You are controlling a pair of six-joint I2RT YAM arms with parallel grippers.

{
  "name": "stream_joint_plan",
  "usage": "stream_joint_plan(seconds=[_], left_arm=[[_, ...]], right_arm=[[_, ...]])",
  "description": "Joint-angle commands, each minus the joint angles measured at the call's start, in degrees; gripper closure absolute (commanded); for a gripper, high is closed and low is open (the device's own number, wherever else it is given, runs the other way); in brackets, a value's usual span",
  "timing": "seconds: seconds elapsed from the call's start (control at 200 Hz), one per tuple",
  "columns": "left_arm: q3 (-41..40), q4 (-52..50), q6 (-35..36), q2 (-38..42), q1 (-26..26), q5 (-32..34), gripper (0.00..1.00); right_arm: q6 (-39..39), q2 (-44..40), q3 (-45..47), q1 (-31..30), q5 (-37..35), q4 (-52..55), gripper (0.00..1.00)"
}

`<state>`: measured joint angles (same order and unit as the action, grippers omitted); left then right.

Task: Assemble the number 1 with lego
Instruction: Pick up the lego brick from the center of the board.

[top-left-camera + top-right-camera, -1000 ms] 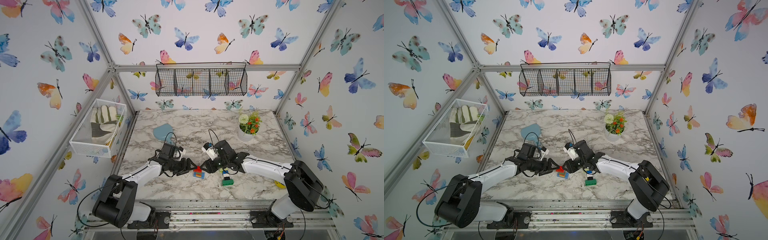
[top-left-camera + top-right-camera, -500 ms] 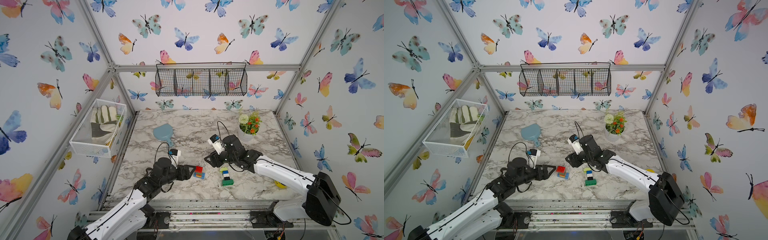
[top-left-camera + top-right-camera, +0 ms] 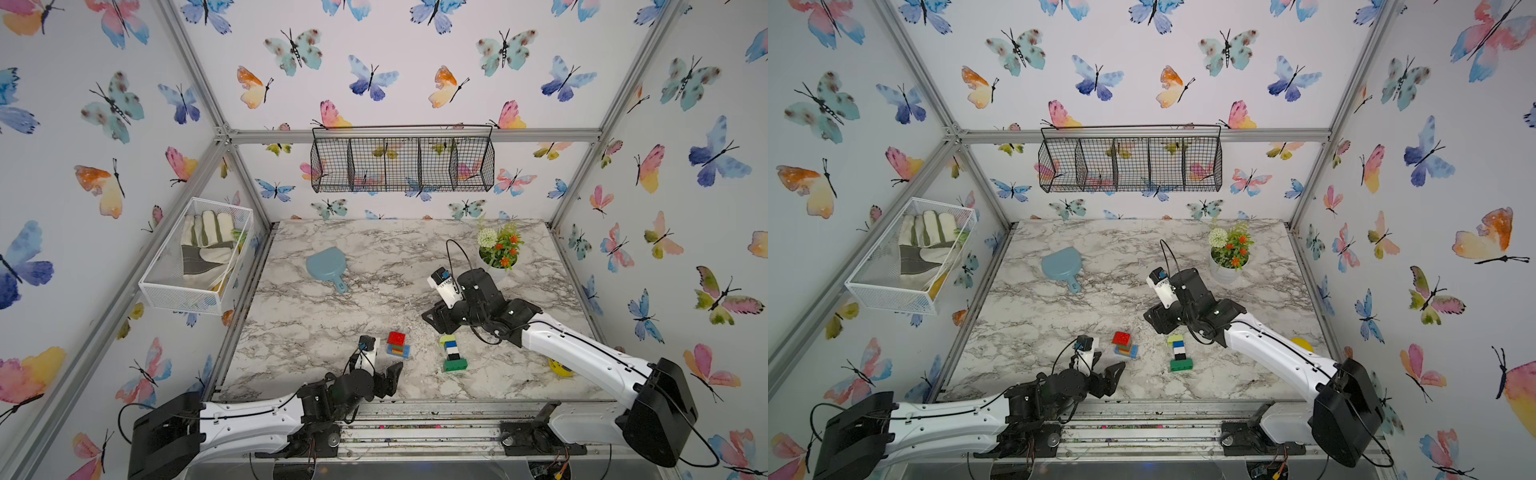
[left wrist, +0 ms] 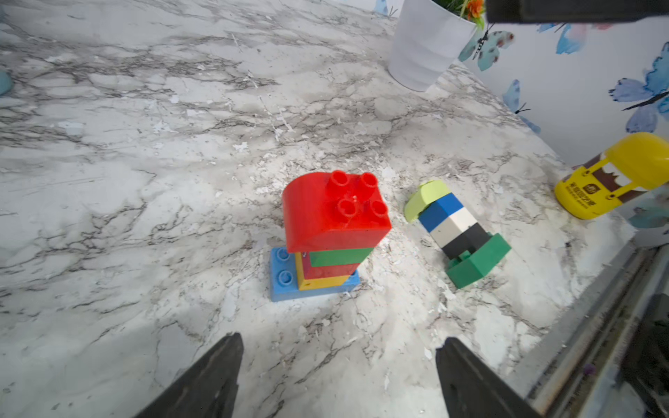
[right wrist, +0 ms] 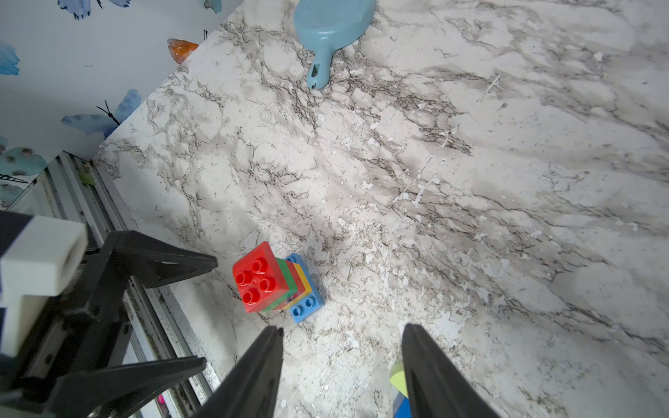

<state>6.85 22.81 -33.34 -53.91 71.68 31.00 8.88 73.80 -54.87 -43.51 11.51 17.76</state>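
With both pincers released and empty, the left gripper [image 4: 340,338] faced the upright red-topped lego stack [image 4: 335,231] just ahead of its spread jaws, while the lying lego stack [image 3: 452,353] pointed its long axis away from the nearer right gripper [image 5: 343,326], lime end [image 5: 398,374] close beside its jaws.

Glossy plastic lego stack [image 4: 333,213], scuffed marble-look tabletop [image 4: 144,144], matt blue plastic scoop [image 3: 326,266], blk metal-wire basket [image 3: 402,164]

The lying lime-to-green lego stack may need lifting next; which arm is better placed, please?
Right, probably. The right claw hangs open just beside the lime-to-green stack, at its lime end; the left claw sits farther off, facing the red-topped stack.
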Motion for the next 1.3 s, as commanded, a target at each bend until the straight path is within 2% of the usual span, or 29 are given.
stream_joint_plan(seconds=[0.0, 0.06, 0.15, 0.27, 0.39, 0.776, 0.941, 1.296], left_arm=[[-2.11, 16.01, 3.64, -3.84, 0.57, 7.44, 0.12], [-2.46, 19.30, 4.62, -6.78, 0.52, 8.77, 0.12], [-2.60, 26.38, 6.29, -12.10, 0.39, 6.97, 0.13], [-0.86, 31.95, 5.87, -20.70, 0.41, 7.39, 0.14], [0.27, 34.81, 5.13, -25.82, 0.44, 9.09, 0.15], [3.01, 40.74, 10.15, -34.88, 0.17, 10.60, 0.21], [3.40, 42.82, 9.84, -38.20, 0.11, 12.30, 0.25], [4.30, 46.76, 12.66, -42.21, -0.92, 12.82, 0.40]], right_arm=[[0.16, -1.70, 0.99, 0.32, -0.44, 0.08, 0.43], [0.41, -1.97, 1.08, 0.31, -0.26, 0.08, 0.43], [0.67, -2.46, 1.52, 0.32, -0.09, -0.18, 0.43], [0.55, -2.95, 1.96, 0.35, -0.06, -0.20, 0.43], [0.64, -3.48, 2.13, 0.43, 0.25, -0.09, 0.43], [1.14, -4.13, 2.67, 0.42, 1.30, -0.27, 0.44], [1.36, -4.10, 2.75, 0.49, 1.86, -0.27, 0.45], [1.66, -4.19, 2.84, 0.47, 2.74, -0.27, 0.46]])
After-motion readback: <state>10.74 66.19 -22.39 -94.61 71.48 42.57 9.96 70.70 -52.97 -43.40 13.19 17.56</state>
